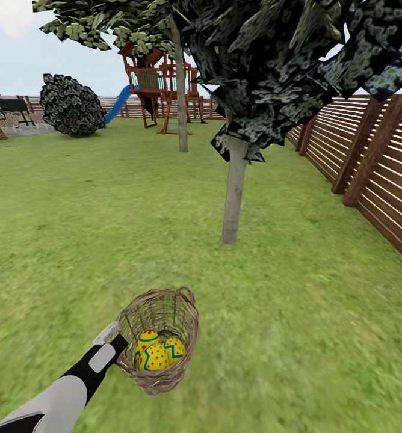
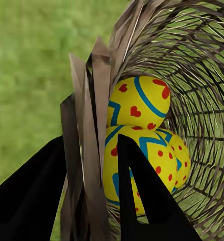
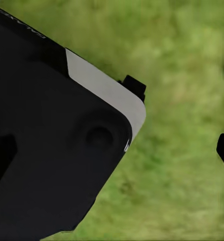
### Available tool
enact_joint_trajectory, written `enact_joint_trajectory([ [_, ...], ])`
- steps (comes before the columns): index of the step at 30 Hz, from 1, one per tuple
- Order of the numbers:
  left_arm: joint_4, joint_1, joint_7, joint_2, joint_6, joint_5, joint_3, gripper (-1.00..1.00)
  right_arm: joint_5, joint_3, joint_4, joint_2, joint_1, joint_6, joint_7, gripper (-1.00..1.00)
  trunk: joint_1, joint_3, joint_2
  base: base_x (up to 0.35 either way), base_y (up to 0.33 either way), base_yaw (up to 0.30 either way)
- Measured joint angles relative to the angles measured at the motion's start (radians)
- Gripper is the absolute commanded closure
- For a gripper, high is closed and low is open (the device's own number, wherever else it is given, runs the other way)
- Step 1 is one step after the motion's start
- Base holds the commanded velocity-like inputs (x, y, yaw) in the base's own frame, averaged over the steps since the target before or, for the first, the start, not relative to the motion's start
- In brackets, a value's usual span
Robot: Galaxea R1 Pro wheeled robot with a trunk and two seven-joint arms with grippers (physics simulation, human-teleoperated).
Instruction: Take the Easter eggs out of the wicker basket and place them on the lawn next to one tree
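Left gripper [image 2: 92, 201]: you had its two fingers clamped on the wicker basket [image 1: 160, 337] wall, one finger outside, one inside against the lowest egg.
Basket: it hung tilted from your left arm over the lawn [image 1: 321, 337], mouth turned up toward your head.
Three Easter eggs [image 1: 157, 351]: all lay inside the basket, touching one another; the heart-patterned one [image 2: 138, 102] sat above the two dotted ones.
Right gripper: you could not tell its state; only a dark robot part [image 3: 51, 150] over grass showed.
Tree [image 1: 233, 191]: its pale trunk stood ahead of you, well apart from the basket.
Fence [image 1: 369, 162]: it ran along your right.
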Motion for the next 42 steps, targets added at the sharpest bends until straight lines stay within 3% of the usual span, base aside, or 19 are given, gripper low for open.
enact_joint_trajectory([
  [4, 0.0, 0.0, 0.0, 0.0, 0.0, 0.0, -0.002, 1.0, -0.006, 0.0, 0.011, 0.01, 0.0, 0.003, 0.001, -1.0, 0.0, 0.0, 0.0, 0.34, 0.0, 0.0],
  [31, 0.0, 0.0, 0.0, 0.0, -0.001, 0.0, -0.001, 1.0, -0.015, -0.002, 0.009, 0.012, 0.0, 0.001, 0.002, -1.0, 0.0, 0.0, 0.0, 0.34, 0.0, -0.029],
  [42, 0.0, 0.0, 0.0, 0.0, -0.001, 0.001, -0.002, 1.0, 0.0, -0.002, 0.007, 0.011, 0.0, 0.001, 0.002, -1.0, 0.0, 0.0, 0.0, 0.34, 0.0, -0.02],
])
